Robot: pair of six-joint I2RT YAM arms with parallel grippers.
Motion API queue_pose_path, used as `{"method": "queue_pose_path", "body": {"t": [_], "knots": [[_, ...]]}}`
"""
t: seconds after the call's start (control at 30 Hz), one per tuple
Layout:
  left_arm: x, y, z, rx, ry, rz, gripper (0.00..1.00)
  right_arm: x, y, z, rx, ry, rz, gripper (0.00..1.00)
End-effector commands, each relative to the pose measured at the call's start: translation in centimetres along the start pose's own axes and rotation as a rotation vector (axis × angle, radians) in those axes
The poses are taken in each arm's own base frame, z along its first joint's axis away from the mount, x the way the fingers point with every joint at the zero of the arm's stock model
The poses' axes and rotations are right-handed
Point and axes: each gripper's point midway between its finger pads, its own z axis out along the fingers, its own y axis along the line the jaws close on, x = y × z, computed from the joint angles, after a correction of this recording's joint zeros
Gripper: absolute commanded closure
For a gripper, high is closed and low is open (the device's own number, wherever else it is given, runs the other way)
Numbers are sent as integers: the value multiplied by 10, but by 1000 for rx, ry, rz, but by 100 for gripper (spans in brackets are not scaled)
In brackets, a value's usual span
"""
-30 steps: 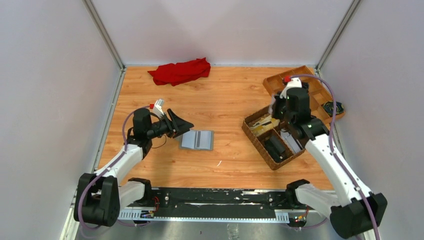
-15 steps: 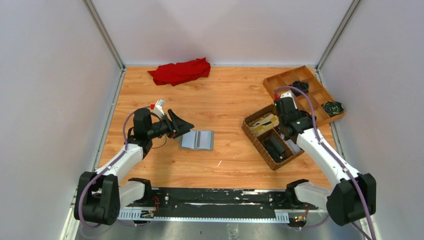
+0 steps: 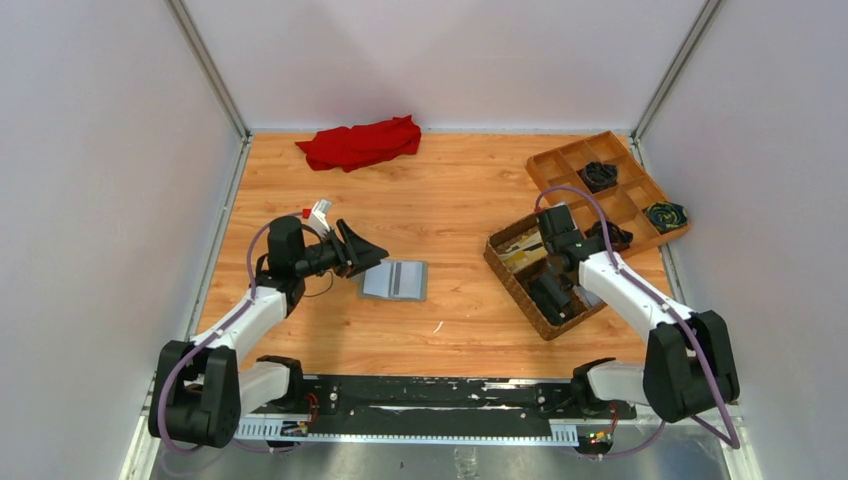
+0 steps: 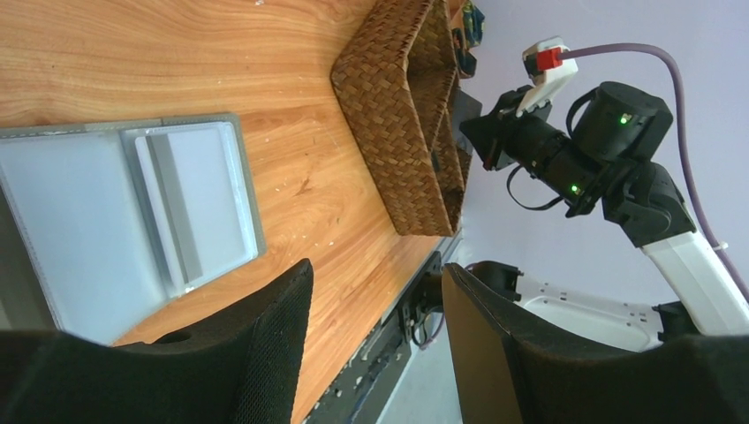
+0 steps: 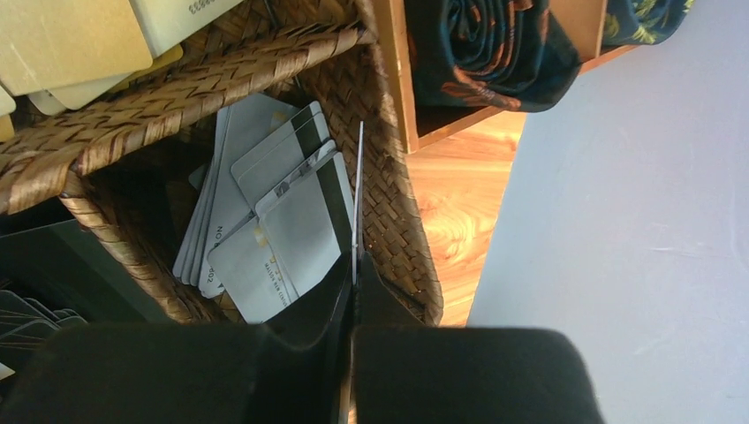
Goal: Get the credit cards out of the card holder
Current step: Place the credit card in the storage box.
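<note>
Left fingers apart, right fingers together

Left arm and right arm have white links with black joints and bases. A mauve cable runs along each, ending in a white, red-tipped plug. Green lights glow on the right arm. The left hand is black, its fingers mesh-textured.
</note>
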Motion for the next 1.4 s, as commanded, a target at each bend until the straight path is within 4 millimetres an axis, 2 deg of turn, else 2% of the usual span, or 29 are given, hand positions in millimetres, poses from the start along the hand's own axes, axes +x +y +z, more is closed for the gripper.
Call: {"method": "queue_pose_path", "body": {"t": [0.0,0.13,0.27,0.33,0.47,0.63,0.73,0.83,0.93,1.03,1.1,1.23,1.3,1.37], "knots": [[2,-3,2,13,25,17,42,12,8,7,-11,34,6,100],[3,-2,2,15,32,17,42,15,10,10,-3,53,12,99],[2,-4,2,19,33,21,42,12,14,10,-27,53,16,72],[2,-4,2,20,33,22,42,10,13,8,-33,50,24,67],[1,-5,2,22,34,25,42,5,11,0,-53,29,44,66],[0,-6,3,25,37,30,42,-11,8,-21,-124,-27,93,66],[-1,-8,3,27,35,36,42,-31,7,-42,-201,-89,144,67],[0,-7,5,22,38,36,42,-65,15,-71,-346,-194,235,67],[8,-5,11,15,65,40,42,-97,44,-101,-568,-252,372,67],[15,-2,18,3,88,36,42,-132,89,-133,-825,-311,498,67],[18,0,21,-7,96,33,42,-146,124,-147,-972,-322,548,67],[18,22,26,-79,72,-3,45,-156,196,-171,-1145,-283,500,67],[17,37,29,-130,54,-26,45,-154,227,-176,-1206,-198,486,66],[19,48,33,-159,67,-50,46,-155,257,-186,-1346,-117,501,66]]}}
